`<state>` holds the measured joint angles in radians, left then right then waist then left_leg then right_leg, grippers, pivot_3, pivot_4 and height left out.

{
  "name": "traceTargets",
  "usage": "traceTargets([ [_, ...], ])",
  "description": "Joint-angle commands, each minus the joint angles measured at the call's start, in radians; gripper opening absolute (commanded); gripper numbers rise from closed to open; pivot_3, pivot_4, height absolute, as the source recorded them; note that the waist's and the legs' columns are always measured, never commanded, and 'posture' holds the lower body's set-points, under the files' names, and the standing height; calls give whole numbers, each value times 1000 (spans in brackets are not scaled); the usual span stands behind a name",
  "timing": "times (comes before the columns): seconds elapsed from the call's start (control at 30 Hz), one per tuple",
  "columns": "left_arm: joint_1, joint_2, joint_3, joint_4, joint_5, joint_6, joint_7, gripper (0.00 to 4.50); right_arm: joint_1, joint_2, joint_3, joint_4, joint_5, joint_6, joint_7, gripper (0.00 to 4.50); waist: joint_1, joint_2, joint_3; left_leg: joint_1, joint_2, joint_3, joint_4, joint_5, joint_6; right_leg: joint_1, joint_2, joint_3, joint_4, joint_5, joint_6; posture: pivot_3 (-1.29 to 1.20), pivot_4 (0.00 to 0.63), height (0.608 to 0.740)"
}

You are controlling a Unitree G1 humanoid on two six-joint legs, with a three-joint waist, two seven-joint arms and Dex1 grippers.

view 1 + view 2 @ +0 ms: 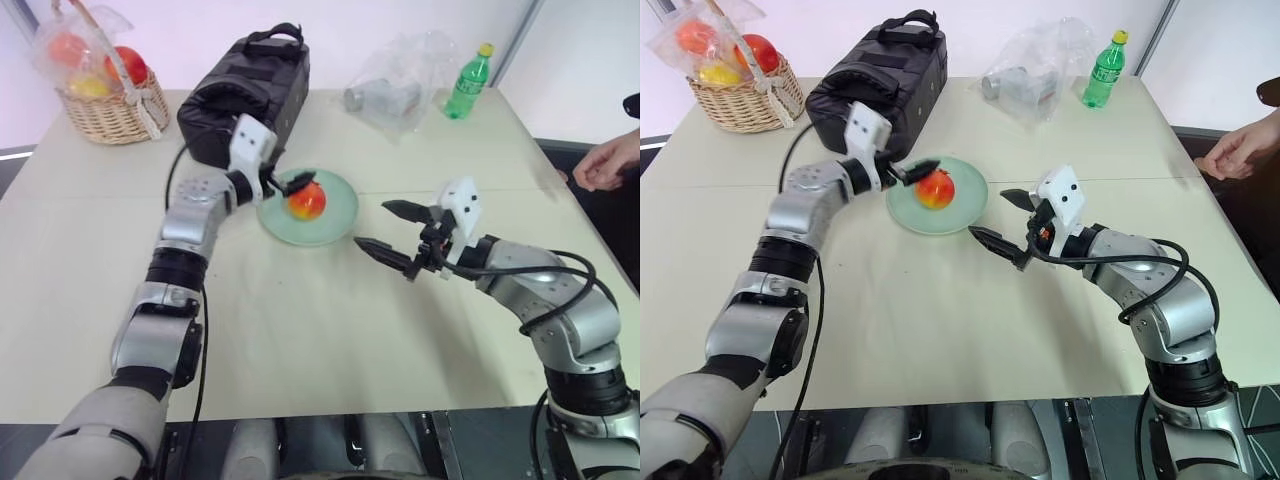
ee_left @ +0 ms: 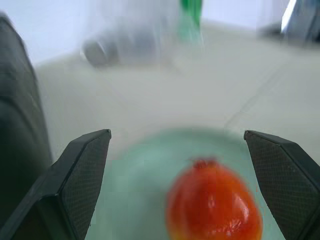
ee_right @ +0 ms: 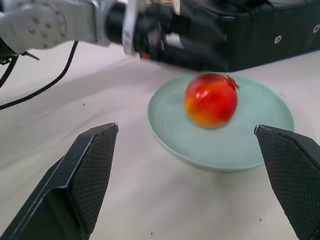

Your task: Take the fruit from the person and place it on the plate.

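The red-orange fruit (image 1: 307, 201) with a yellow patch rests on the pale green plate (image 1: 340, 218) at the middle of the table. Just behind and left of it, my left gripper (image 1: 293, 183) is open; in the left wrist view its fingers (image 2: 85, 170) stand wide on either side of the fruit (image 2: 215, 200) without touching it. My right gripper (image 1: 372, 224) is open and empty, well above the table, a little to the right of the plate (image 3: 250, 142) and pointing at it. The person's hand (image 1: 605, 165) rests at the table's far right edge.
A black bag (image 1: 245, 90) stands right behind the plate. A wicker basket (image 1: 110, 112) of wrapped fruit is at the back left, with a crumpled plastic bag (image 1: 400, 80) and a green bottle (image 1: 468, 82) at the back right.
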<state>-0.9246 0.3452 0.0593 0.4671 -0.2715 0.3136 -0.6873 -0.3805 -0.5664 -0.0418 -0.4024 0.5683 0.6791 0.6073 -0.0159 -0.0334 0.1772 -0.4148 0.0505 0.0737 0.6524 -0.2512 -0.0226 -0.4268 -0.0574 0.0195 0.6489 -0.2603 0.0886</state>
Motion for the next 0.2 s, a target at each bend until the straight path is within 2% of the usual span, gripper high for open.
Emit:
traceTargets([
  [0.03, 92, 70, 109, -227, -87, 124, 38, 4435, -45, 12, -39, 85, -61, -88, -31, 4500, -4, 0, 0, 0, 0, 0, 0, 0, 0, 0, 0, 0, 0, 0, 0, 0, 150, 740],
  [0.2, 265, 150, 212, -484, -154, 272, 120, 4435, -83, 40, -24, 227, -150, -198, -49, 4500, -3, 1, 0, 3, 0, 1, -2, 0, 0, 0, 0, 1, 2, 0, 0, 0, 150, 740],
])
